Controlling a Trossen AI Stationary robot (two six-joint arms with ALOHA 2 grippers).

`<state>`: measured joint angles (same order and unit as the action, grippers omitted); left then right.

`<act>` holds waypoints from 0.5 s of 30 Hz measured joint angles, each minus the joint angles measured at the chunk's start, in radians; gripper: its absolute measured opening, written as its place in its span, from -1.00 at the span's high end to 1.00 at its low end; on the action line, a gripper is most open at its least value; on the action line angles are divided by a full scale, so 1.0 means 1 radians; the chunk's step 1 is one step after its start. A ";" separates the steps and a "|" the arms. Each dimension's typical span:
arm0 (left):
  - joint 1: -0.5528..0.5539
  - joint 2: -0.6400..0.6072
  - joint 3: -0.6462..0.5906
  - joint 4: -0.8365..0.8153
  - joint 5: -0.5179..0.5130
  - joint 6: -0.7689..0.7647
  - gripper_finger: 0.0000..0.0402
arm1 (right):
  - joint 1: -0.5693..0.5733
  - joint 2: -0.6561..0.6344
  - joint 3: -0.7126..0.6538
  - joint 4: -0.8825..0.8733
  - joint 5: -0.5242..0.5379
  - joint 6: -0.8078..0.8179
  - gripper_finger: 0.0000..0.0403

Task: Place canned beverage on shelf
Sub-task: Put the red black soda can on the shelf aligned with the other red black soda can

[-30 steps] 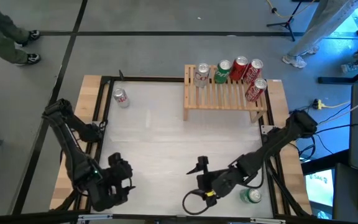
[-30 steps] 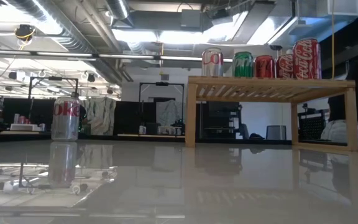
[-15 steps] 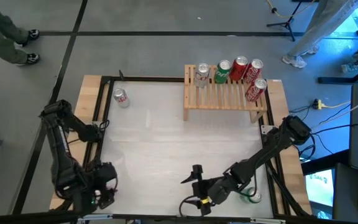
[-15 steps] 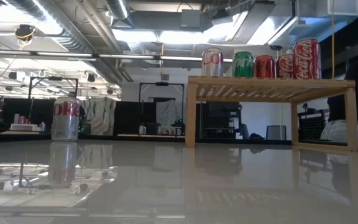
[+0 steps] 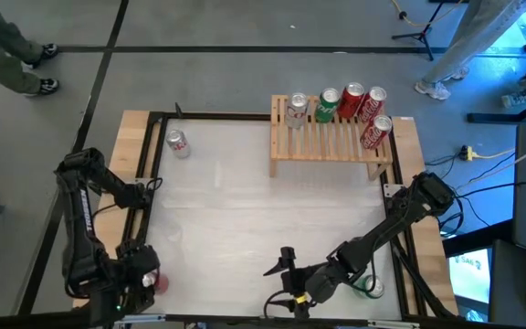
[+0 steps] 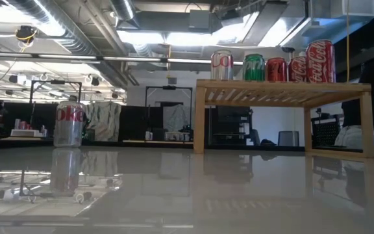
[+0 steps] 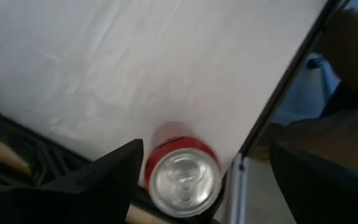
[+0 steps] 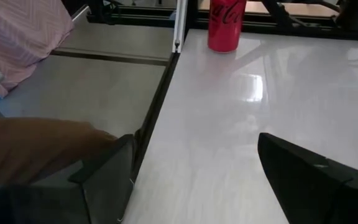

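Observation:
A red can (image 5: 160, 281) stands upright at the table's near left corner. It also shows from above in the left wrist view (image 7: 182, 173). My left gripper (image 5: 144, 279) hangs over it, open. Its fingers (image 7: 114, 174) stand on either side of the can, which is close to one finger. My right gripper (image 5: 279, 265) is open and empty near the near edge, at the middle. The light-wood slatted shelf (image 5: 331, 142) stands at the far right with several cans on top (image 6: 284, 68). A silver can (image 5: 178, 143) stands on the table at the far left.
A green can (image 5: 368, 288) stands at the near right beside my right arm. The right wrist view looks across the table at the red can (image 8: 225, 25). It also shows a person's pink sleeve (image 8: 17, 37) beyond the table's edge. People's legs stand on the floor beyond the far edge.
My left gripper has gone toward the table's near left corner and now hangs over the red can there. My right gripper has gone a little toward the near edge and the left.

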<state>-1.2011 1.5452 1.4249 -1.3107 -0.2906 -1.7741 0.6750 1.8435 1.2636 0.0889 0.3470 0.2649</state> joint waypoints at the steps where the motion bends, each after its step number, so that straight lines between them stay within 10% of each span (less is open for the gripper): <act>1: 0.000 0.000 -0.010 0.000 0.017 -0.003 -0.70 | 0.000 0.000 0.000 -0.001 0.000 0.000 -0.66; 15: 0.000 0.000 -0.037 0.071 0.093 -0.033 -0.90 | 0.006 0.000 0.000 -0.009 0.001 0.000 -0.66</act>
<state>-1.2007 1.5452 1.3884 -1.2392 -0.1973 -1.8067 0.6807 1.8435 1.2636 0.0803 0.3481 0.2646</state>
